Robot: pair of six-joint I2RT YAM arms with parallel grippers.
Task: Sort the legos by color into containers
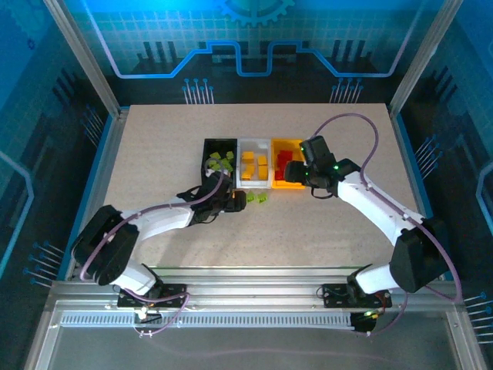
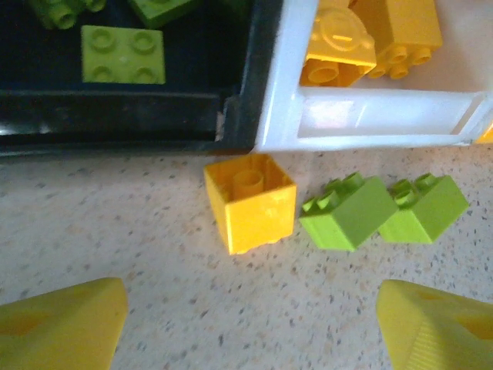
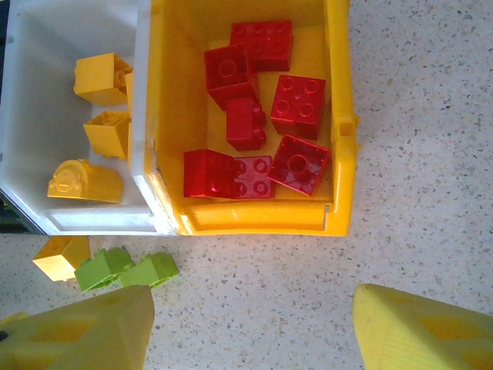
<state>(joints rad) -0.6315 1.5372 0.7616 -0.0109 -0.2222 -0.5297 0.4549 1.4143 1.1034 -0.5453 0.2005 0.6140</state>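
Three blocks are not yet sorted: one yellow block [image 2: 250, 202] and two green blocks [image 2: 347, 212] [image 2: 424, 208] lie on the desk [image 2: 154, 254], just in front of the black bin [image 2: 115, 108] and the white bin [image 2: 370, 116]. The left jaws hang over them, wide open and empty. The yellow block sits ahead of the jaws, almost on the middle line between the two fingers, close to the corner where the two bins meet. It is nearly a cube and is turned a little, so its flat sides are not square to the fingers. The green blocks touch each other and make a short row to the right of it, nearer the right finger. The right jaws are also open and hold nothing; they are above the near wall of the yellow bin [image 3: 254, 220], where the red blocks [image 3: 296, 104] lie. The left arm is clearly the nearer one. I think it should go forward and down onto the yellow block, which belongs in the white bin.
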